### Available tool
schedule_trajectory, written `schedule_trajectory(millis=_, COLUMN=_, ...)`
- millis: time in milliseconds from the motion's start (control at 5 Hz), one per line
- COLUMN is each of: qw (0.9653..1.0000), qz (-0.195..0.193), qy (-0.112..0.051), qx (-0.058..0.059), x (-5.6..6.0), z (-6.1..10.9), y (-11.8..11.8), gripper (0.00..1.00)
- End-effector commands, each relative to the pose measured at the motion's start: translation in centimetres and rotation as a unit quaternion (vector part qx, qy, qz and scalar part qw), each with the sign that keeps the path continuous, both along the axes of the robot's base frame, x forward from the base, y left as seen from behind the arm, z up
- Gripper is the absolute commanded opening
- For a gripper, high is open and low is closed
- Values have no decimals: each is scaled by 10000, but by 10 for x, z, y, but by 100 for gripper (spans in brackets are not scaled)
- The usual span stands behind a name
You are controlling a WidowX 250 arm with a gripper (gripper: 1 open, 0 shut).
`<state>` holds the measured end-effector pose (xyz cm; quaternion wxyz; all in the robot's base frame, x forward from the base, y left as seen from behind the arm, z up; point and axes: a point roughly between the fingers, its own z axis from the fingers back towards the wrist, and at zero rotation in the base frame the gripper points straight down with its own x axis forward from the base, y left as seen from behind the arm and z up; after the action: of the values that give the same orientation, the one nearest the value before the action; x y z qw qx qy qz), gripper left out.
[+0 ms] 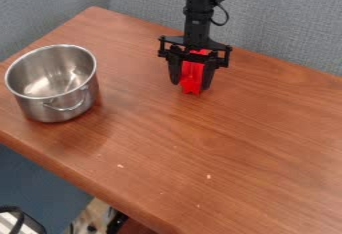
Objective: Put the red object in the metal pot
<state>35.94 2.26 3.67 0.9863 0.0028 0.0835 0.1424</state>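
A black robotic end effector [194, 79] reaches down over the far edge of the wooden counter [201, 168], its two fingers straddling a red block [193, 76], one on either side. The fingers stand partly apart, about as wide as the block between them, and appear to grip it, though whether both press firmly cannot be told from across the room. The block sits directly between the fingertips, its long axis running roughly up and down in line with them, its lower end showing at the tips. Whether that end touches the wood or hangs just above it is unclear.

The single arm [202, 3] comes in from beyond the far edge, so no other hand competes for the work. Well apart from the block, by the counter's left edge as the onlooker sees it, stands an open stainless steel pot [52, 83], upright, a small wire handle on its near side. It lies to the onlooker's left of the end effector and slightly nearer the room. The coming move appears to turn on that sideways gap: the block would need lifting above the rolled rim, then carrying left before release. A low pass could knock the pot's wall.
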Motion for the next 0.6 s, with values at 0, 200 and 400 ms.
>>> schedule_trajectory(millis=0, qw=9997, qz=103, qy=-205, qx=12, x=5, z=14, y=8, gripper=0)
schedule_trajectory(millis=200, qw=9997, qz=112, qy=-208, qx=8, x=4, z=15, y=8, gripper=0)
schedule_trajectory(millis=400, qw=9997, qz=120, qy=-212, qx=4, x=4, z=16, y=8, gripper=0)
